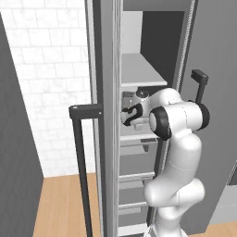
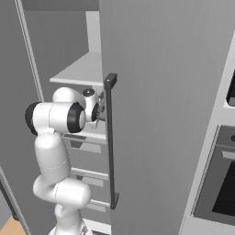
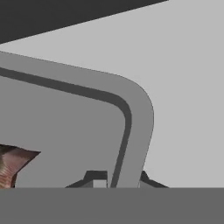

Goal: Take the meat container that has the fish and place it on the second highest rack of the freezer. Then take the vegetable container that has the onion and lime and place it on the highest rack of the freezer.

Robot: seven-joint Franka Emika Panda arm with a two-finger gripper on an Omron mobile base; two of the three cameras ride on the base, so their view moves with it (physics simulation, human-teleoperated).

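Note:
The mid-grey meat container (image 3: 136, 114) shows one rounded corner in the hand view, lying on a pale freezer shelf (image 3: 188, 87). A brownish piece of the fish (image 3: 12, 167) lies inside it at the lower left. My gripper (image 3: 121, 181) is shut on the meat container's raised rim, one tip inside the tray and one outside. In the left base view the arm's hand (image 1: 132, 115) reaches into the freezer (image 1: 107, 69), just below a pale shelf (image 1: 139, 69). The vegetable container, onion and lime are out of view.
The freezer's open right door (image 2: 174, 114) with its long dark bar handle (image 2: 110, 137) stands close beside the arm. A second dark handle (image 1: 81, 157) is at the left. Lower shelves (image 1: 136, 176) run below the hand. An oven front (image 2: 220, 183) sits at far right.

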